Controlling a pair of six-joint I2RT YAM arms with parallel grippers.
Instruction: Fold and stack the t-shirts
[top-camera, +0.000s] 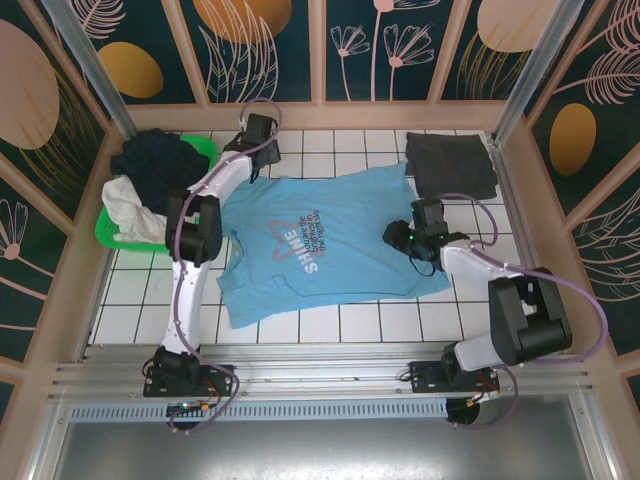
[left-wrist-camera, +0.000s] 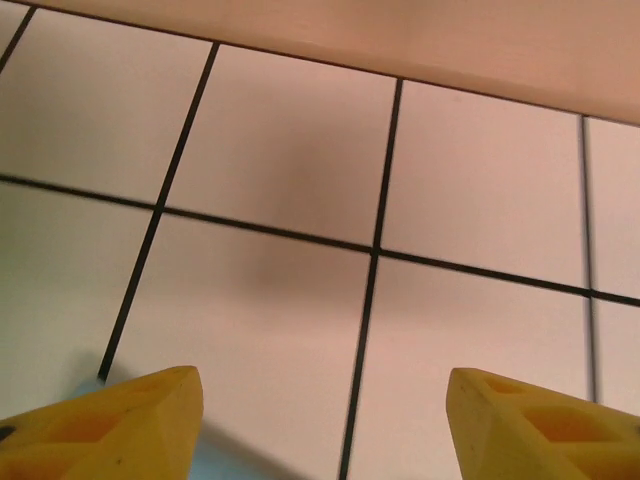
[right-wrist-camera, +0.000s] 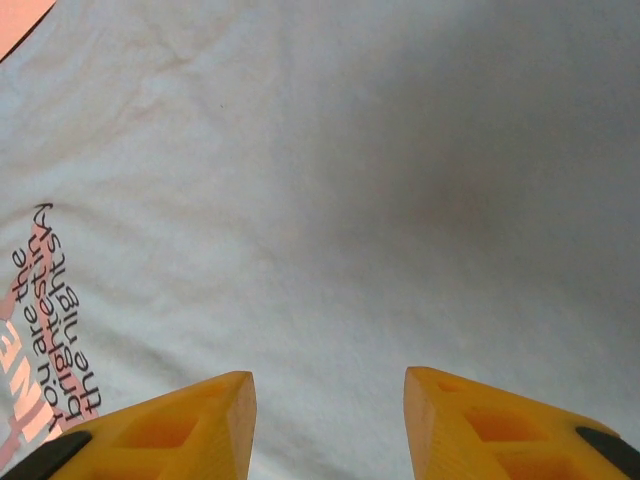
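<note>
A light blue t-shirt (top-camera: 330, 240) with a star "SHINE" print lies spread flat in the middle of the tiled table. A dark grey t-shirt (top-camera: 451, 162) lies folded at the back right. My left gripper (top-camera: 253, 140) hangs open at the back, just past the blue shirt's far left sleeve; in its wrist view the yellow fingers (left-wrist-camera: 120, 420) stand wide apart over bare tiles, a sliver of blue cloth at the bottom. My right gripper (top-camera: 400, 238) is open over the blue shirt's right side, its fingertips (right-wrist-camera: 190, 420) close above the cloth (right-wrist-camera: 330, 200) with nothing between them.
A green plastic basket (top-camera: 115, 232) at the back left holds dark and white clothes. Wooden walls (top-camera: 400, 115) enclose the table at the back and sides. Bare white tiles (top-camera: 350, 322) run along the near edge in front of the blue shirt.
</note>
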